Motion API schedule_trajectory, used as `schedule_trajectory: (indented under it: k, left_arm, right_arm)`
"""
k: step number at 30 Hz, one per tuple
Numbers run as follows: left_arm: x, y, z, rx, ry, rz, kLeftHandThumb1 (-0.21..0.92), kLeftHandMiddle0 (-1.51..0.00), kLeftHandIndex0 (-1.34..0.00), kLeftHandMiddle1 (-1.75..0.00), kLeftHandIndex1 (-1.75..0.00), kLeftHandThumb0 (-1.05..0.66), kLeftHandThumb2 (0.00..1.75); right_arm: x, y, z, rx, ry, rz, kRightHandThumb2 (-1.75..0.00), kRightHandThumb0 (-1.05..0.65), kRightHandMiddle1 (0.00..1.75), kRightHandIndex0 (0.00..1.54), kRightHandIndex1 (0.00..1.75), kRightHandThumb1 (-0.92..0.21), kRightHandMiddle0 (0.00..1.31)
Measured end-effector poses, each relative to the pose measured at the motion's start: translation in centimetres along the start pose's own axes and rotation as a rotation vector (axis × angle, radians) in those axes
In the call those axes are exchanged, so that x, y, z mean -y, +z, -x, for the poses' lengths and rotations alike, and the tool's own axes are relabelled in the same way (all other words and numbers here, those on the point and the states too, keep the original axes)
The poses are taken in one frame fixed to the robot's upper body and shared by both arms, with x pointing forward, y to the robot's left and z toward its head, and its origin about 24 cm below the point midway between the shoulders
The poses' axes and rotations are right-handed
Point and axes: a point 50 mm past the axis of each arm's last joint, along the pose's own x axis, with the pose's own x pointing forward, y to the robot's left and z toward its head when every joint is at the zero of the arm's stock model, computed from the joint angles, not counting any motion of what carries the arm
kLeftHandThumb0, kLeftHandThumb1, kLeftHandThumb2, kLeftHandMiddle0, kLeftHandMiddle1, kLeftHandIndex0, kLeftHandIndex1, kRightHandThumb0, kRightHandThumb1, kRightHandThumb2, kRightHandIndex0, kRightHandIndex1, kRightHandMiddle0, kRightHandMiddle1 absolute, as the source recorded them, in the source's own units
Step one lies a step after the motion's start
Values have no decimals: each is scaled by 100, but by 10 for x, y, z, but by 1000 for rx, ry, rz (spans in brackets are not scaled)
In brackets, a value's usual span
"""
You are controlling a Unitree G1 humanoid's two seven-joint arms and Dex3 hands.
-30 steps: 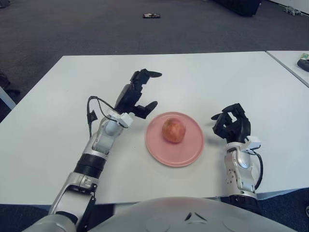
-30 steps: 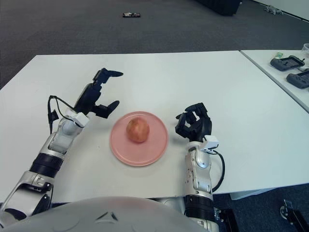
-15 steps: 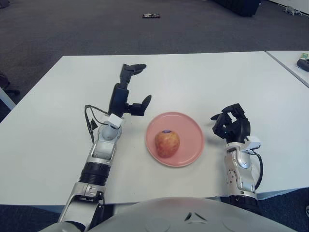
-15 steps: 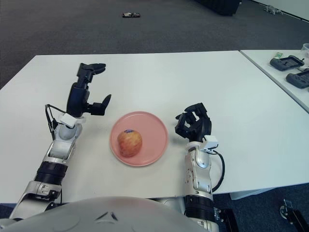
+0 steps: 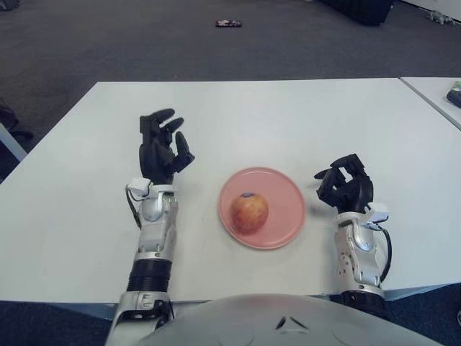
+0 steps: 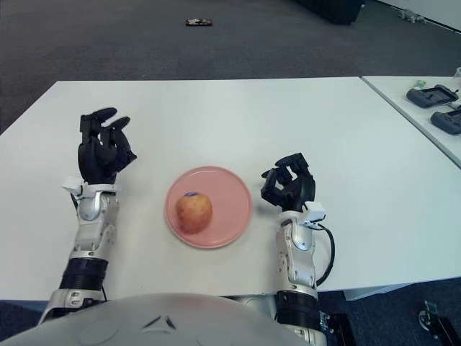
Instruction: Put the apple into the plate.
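Observation:
A red-yellow apple [image 5: 249,213] rests on the pink plate [image 5: 285,210], on its left half. My left hand [image 5: 161,148] is raised above the table to the left of the plate, fingers relaxed and holding nothing. My right hand [image 5: 345,185] is parked to the right of the plate with its fingers curled and empty.
The white table [image 5: 274,115] stretches behind the plate. A second white table [image 6: 425,108] at the right holds dark devices [image 6: 431,95]. A small dark object [image 5: 227,24] lies on the grey floor beyond the table.
My left hand has drawn back from beside the plate to the left and turned upright. The apple rolled to the plate's left half, then stayed still. The right hand has not moved.

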Motion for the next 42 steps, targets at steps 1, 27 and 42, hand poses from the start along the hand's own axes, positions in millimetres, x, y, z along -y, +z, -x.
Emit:
schedule_trajectory:
  k: [1, 27, 42]
  left_arm:
    - [-1, -4, 1, -22, 18, 9, 62, -41, -36, -169, -174, -42, 96]
    - [-20, -56, 21, -297, 153, 16, 33, -60, -39, -172, -175, -1, 132]
    - [-11, -63, 21, -321, 84, -46, 11, -76, -54, -175, -175, -1, 157]
  right_arm:
    - [0, 0, 0, 0, 1, 0, -132, -1, 175, 70, 150, -25, 52]
    - [1, -2, -1, -7, 4, 10, -136, -1, 175, 72, 150, -22, 54]
    - [1, -3, -1, -13, 3, 14, -135, -1, 175, 73, 148, -22, 54]
